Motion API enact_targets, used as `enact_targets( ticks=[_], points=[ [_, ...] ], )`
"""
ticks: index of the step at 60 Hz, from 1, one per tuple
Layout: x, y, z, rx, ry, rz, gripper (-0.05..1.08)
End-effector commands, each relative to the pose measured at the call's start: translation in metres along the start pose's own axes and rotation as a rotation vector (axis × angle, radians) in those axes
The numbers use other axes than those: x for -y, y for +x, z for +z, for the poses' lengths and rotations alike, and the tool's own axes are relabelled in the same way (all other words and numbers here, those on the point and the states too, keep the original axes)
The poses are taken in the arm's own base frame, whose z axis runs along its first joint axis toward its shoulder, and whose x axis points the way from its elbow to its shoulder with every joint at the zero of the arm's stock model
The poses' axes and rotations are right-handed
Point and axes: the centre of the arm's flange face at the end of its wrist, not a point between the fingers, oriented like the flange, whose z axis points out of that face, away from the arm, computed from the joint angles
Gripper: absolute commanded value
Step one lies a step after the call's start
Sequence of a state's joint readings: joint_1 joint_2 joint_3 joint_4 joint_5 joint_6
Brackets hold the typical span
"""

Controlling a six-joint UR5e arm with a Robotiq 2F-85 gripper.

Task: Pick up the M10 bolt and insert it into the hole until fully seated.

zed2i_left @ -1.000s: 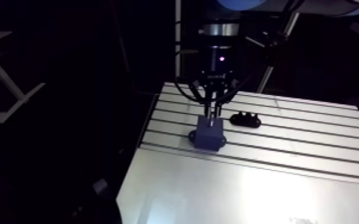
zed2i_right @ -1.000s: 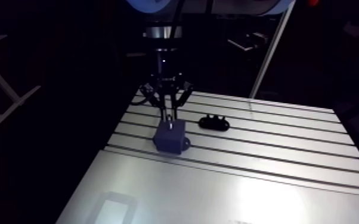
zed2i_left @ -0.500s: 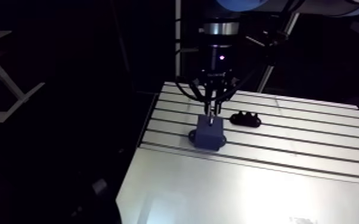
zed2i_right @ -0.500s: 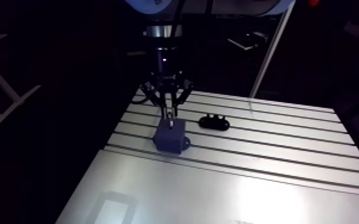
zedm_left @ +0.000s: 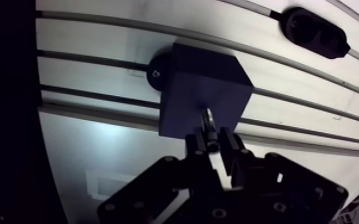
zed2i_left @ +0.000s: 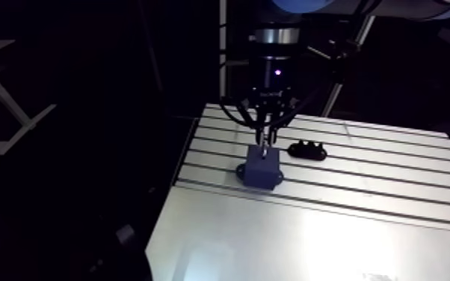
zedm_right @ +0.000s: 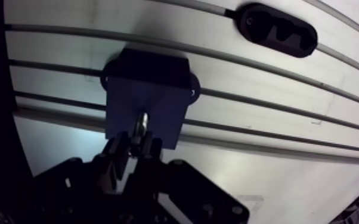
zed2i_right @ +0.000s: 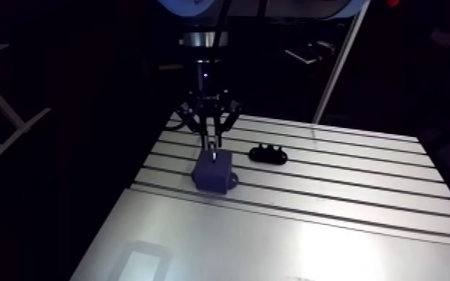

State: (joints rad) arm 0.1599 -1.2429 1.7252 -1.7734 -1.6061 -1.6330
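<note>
1 bolt in gripper, over block

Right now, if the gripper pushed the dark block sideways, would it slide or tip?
Probably neither: the block has a side ear with a screw head over a slot in the table, so it looks fastened. Squat and solid-looking, it should stay stiff. The bolt pinched in the gripper seems likelier to shift.

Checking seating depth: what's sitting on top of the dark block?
A shiny bolt stands up from the top of the block, its upper end between the jaws. The hole and the bolt's lower part are hidden.
</note>
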Motion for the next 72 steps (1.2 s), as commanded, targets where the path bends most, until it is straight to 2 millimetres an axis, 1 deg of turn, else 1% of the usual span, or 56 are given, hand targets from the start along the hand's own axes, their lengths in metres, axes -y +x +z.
enact_targets(
  ticks=[1,17,41,72],
  points=[
    [0.000,-0.001,-0.001,-0.001,0.001,0.000,1.08],
    [0.000,-0.003,0.003,0.008,0.000,0.000,1.08],
    [0.000,-0.002,0.003,0.004,-0.003,0.002,1.08],
    [0.001,-0.001,0.010,0.011,-0.005,0.001,1.08]
  ],
)
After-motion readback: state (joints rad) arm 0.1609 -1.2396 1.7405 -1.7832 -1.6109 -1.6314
